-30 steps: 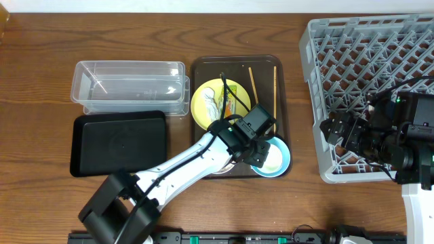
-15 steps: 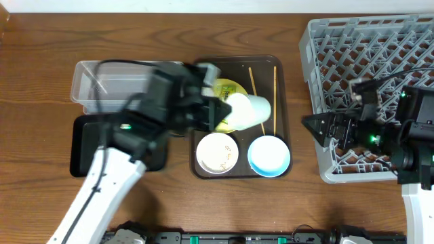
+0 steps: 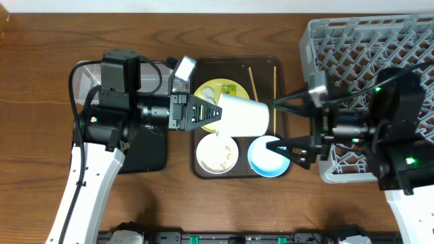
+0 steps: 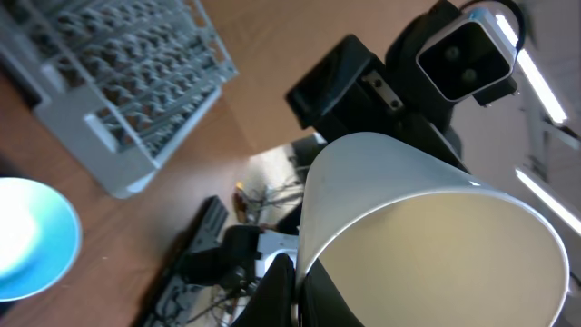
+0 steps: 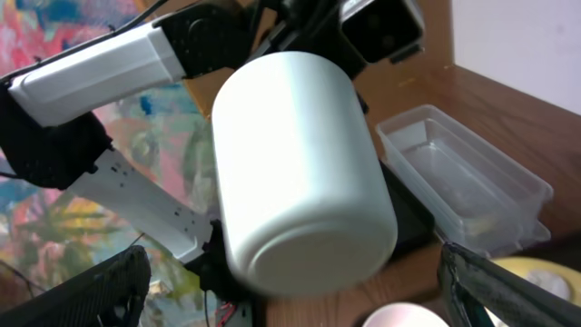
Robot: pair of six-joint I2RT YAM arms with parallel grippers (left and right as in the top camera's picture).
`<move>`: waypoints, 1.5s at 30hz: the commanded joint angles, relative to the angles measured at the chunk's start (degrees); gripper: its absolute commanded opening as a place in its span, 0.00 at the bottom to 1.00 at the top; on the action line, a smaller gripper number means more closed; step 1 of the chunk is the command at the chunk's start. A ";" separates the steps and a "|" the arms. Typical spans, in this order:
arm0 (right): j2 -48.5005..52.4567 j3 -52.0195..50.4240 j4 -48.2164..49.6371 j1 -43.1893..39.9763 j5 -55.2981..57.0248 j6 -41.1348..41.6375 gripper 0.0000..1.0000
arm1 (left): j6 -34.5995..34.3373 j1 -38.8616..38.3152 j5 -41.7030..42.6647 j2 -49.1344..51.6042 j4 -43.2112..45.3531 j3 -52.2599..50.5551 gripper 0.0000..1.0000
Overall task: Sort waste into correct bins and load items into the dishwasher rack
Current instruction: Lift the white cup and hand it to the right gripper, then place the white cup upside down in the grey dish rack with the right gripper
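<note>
The small white cup [image 3: 245, 116] hangs on its side above the brown tray, base toward the right. My left gripper [image 3: 209, 112] is shut on the cup's rim [image 4: 300, 272], one finger inside and one outside. My right gripper [image 3: 281, 124] stands open just off the cup's base [image 5: 309, 245], a finger [image 5: 91, 291] to each side, not touching it. On the tray lie the pale-yellow plate [image 3: 211, 91] with the printed wrapper [image 3: 230, 88], the white bowl [image 3: 217, 154], the light-blue bowl [image 3: 269, 156] and two chopsticks [image 3: 252, 81]. The grey dishwasher rack [image 3: 366, 44] is at the right.
The clear tub [image 3: 91, 85] and the black tray [image 3: 146, 152] sit left of the brown tray [image 3: 234, 61], partly under my left arm. The rack's corner [image 4: 118, 100] and blue bowl [image 4: 27, 236] show in the left wrist view. The clear tub [image 5: 463, 177] lies behind the cup.
My left arm lifted the cup off the tray and turned it sideways. My right gripper swung left from over the rack, open, up to the cup's base.
</note>
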 commanded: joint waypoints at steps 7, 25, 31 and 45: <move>3.30 1.07 9.07 7.23 4.92 8.20 0.92 | 0.33 0.24 5.18 -0.04 0.31 0.48 0.06; 2.32 1.07 7.69 2.75 4.68 9.81 0.50 | 0.31 0.26 5.14 -0.04 0.28 0.48 0.58; -0.96 1.07 -5.14 -12.28 7.89 9.77 0.52 | 0.28 0.26 5.16 -0.04 0.26 0.48 0.70; 0.72 1.01 -38.29 -27.96 67.08 16.24 0.54 | 0.31 0.26 4.28 -0.04 0.28 0.48 0.72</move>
